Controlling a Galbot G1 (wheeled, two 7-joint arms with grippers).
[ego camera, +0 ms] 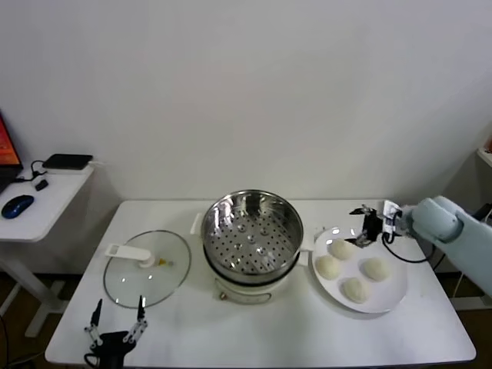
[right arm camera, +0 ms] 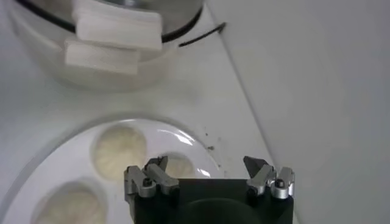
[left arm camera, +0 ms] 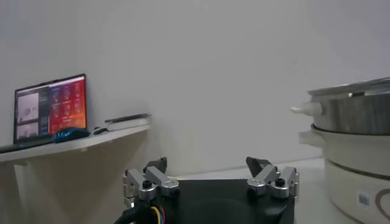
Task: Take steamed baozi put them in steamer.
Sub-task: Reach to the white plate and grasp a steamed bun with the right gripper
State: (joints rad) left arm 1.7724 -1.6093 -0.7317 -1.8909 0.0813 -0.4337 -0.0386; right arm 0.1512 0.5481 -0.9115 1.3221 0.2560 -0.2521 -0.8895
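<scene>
Four steamed baozi (ego camera: 352, 269) lie on a round white plate (ego camera: 392, 296) at the right of the white table (ego camera: 261, 338), apart from one another, none of them in the steamer (ego camera: 251, 231). The steamer stands at the table's middle, just left of the plate, its shiny perforated basket holding nothing, set on a cream-white pot base (ego camera: 244, 289). A small mark shows on the base's side in the left wrist view, too small to read; no other writing on the task's things can be made out. The right gripper (ego camera: 364, 224) hovers over the plate's far rim, near the back edge of the table, its jaws spread wide and holding nothing; in the right wrist view the buns (right arm camera: 119, 150) sit to the left, one beside its left fingertip. The glass lid (ego camera: 147, 267) with its white handle lies flat left of the steamer, with bare tabletop between them and along the front edge. The left gripper (ego camera: 117, 317) waits low at the front left corner, jaws wide and empty. Beyond the table's left edge stands a side desk (ego camera: 46, 196) with a blue mouse (ego camera: 17, 205) and a lit screen (left arm camera: 51, 107) whose text is unreadable.
</scene>
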